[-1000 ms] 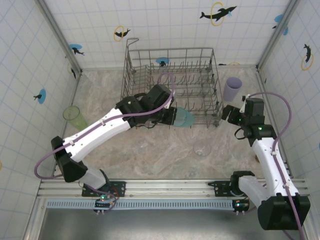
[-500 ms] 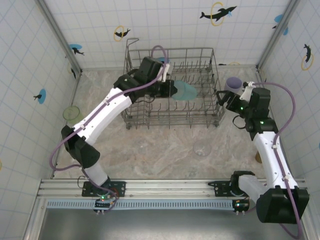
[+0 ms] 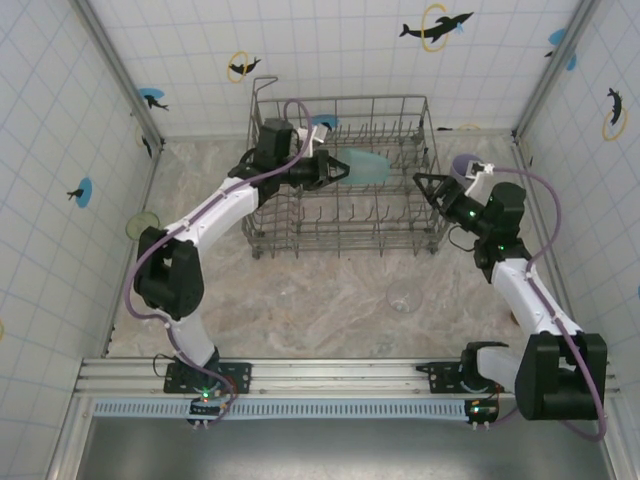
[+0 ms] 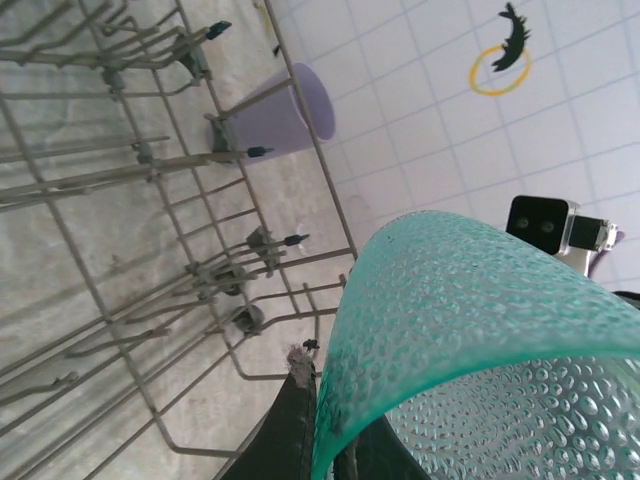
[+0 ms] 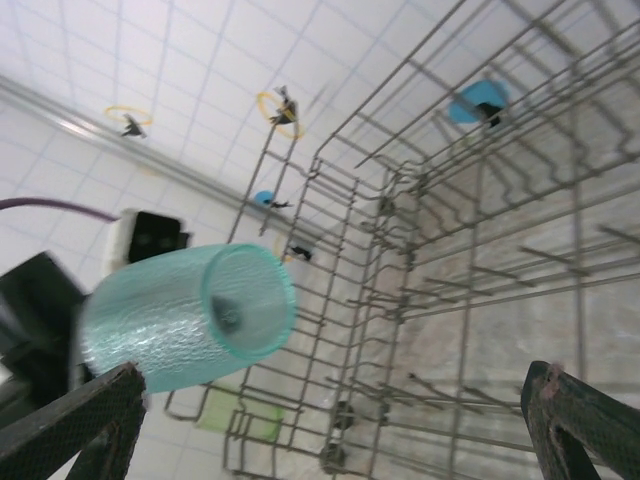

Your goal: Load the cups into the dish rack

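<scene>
Surface: marbled beige tabletop (image 3: 330,290), closed in at 9, 12 and 3 o'clock by white tiled walls (image 3: 200,40) carrying dolphin-and-ring stickers. A metal rail (image 3: 330,375) runs along the 6 o'clock edge, with both arm bases on it.

Dish rack (image 3: 340,240): grey wire basket standing at the 12 o'clock end of the table, with rows of upright tines inside.

Left gripper (image 3: 335,170): reaches in over the rack's 9 o'clock wall, jaws clamped on the rim wall of the teal cup (image 3: 365,167). In the left wrist view one black finger (image 4: 295,420) presses against the dimpled rim. The cup lies on its side over the 12 o'clock half of the rack, its free end toward 3 o'clock. Cannot tell whether it touches the tines.

Right gripper (image 3: 424,192): jaws spread wide and empty, at the rack's 3 o'clock wall and facing into the basket.

Around:
- Lavender cup (image 3: 463,163): upright on the table just outside the rack's 3 o'clock wall, partly covered by the right wrist.
- Lime green cup (image 3: 143,225): at 9 o'clock, beside the left wall.
- Clear cup (image 3: 402,298): on open table at 6 o'clock of the rack, well apart from it.
</scene>
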`<state>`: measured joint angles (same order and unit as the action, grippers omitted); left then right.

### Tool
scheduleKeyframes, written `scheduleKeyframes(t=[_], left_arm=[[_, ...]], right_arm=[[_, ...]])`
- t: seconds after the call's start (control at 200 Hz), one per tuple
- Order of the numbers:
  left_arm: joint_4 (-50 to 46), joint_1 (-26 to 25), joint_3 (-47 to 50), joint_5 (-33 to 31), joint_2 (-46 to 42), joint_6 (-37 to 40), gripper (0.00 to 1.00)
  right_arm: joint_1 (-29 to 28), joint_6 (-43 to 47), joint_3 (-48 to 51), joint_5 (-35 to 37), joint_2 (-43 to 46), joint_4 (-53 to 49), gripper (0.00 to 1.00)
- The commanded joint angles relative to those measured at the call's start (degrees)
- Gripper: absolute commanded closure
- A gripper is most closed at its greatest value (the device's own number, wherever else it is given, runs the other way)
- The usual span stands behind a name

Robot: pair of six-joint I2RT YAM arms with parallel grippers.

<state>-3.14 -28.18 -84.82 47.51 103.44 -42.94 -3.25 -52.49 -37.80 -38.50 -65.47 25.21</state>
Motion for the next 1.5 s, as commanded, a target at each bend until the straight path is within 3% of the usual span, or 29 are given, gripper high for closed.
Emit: scheduleKeyframes(t=[0.0, 0.33, 0.896, 1.356, 1.496], left_arm=[[17.6, 1.0, 1.1, 8.6, 1.3, -7.7, 1.00], [27.1, 1.0, 1.8, 13.3, 5.3, -11.7, 1.00], [30.3, 1.0, 2.1, 13.9, 8.5, -13.5, 1.00], [31.7, 1.0, 2.9, 14.3, 9.0, -14.4, 1.00], [32.7, 1.0, 2.7, 14.7, 9.6, -15.5, 1.00]], right_arm=[[-2.9, -3.9, -0.9, -1.5, -1.6, 7.9, 0.00], [-6.8, -10.3, -1.8, -1.0, -6.6, 16.5, 0.00], [-11.1, -19.8, -7.0, 2.5, -15.0, 28.0, 0.04], [-14.2, -25.3, -10.4, 4.8, -21.3, 34.6, 0.17], [-14.6, -26.3, -10.1, 5.0, -22.1, 36.3, 0.28]])
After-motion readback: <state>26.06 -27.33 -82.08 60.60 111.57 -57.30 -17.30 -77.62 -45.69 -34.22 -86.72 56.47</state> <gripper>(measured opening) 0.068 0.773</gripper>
